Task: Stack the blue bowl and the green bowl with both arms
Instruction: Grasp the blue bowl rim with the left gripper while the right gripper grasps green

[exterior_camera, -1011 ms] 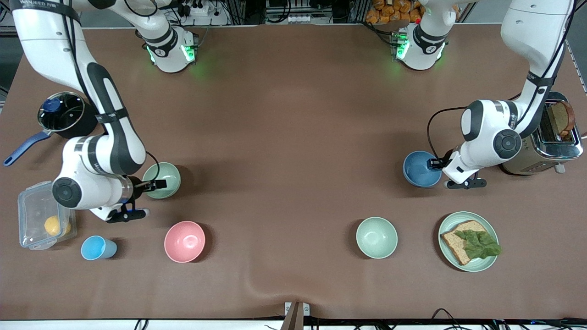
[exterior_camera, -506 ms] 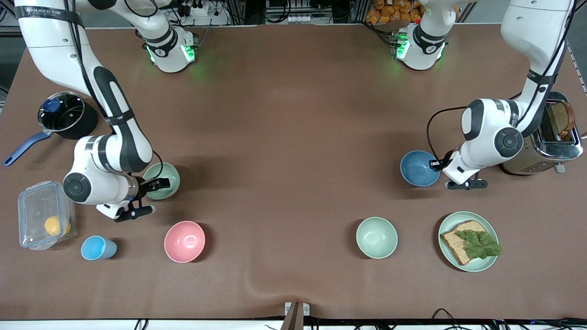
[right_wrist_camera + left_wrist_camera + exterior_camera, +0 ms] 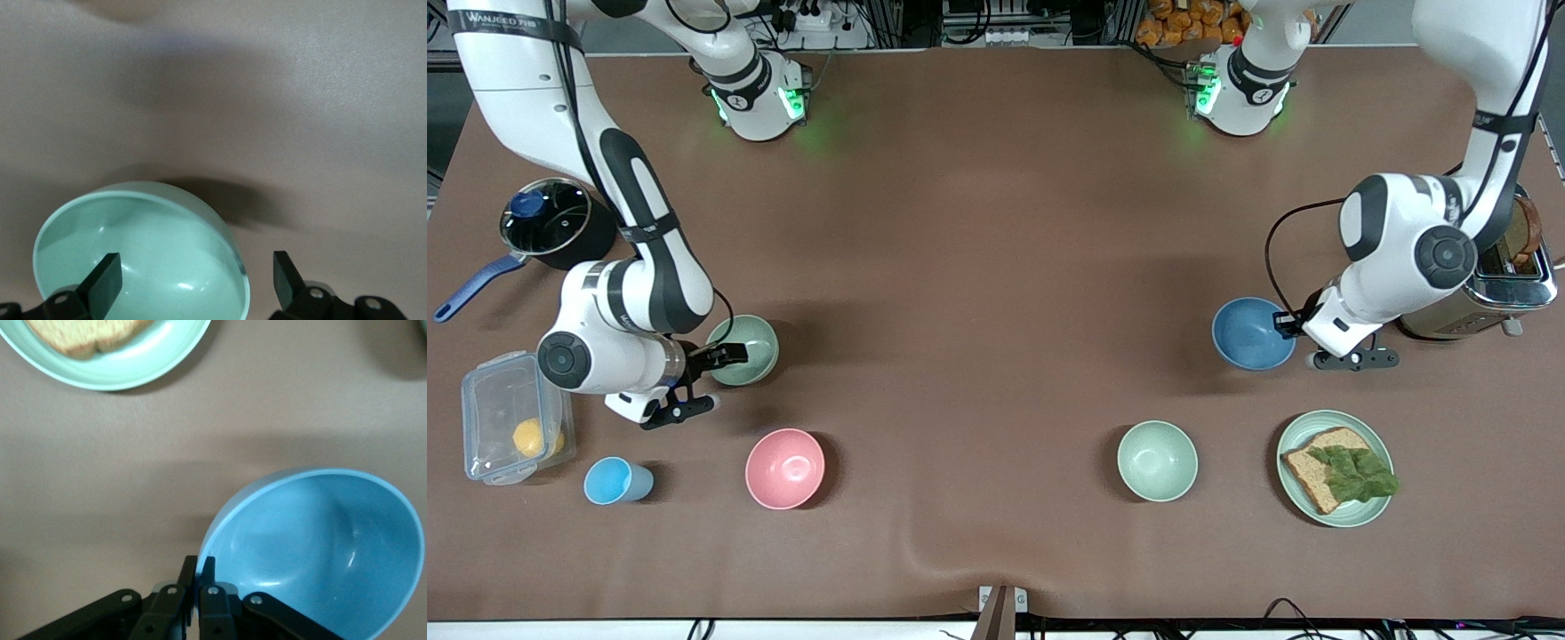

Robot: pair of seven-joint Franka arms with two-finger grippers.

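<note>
While the left gripper (image 3: 1288, 322) pinches the rim of the blue bowl (image 3: 1252, 333) between its closed fingers (image 3: 200, 577), the bowl hangs tilted in the left wrist view, its shadow on the brown table (image 3: 996, 267) apart from it; compared with 0.5 s ago, bowl and gripper have shifted slightly toward the left arm's end, beside the toaster (image 3: 1494, 284). Right gripper (image 3: 725, 354): fingers spread, 1 finger (image 3: 105, 279) inside the green bowl (image 3: 743, 349) and 1 outside its rim, nothing clamped; the right arm has come down a little since the earlier frame. Green bowl: resting on the table, place unchanged. Unmoved: pink bowl (image 3: 784, 468), pale mint bowl (image 3: 1157, 460), plate (image 3: 1294, 431) with bread, blue cup (image 3: 615, 480), pot (image 3: 547, 218).
</note>
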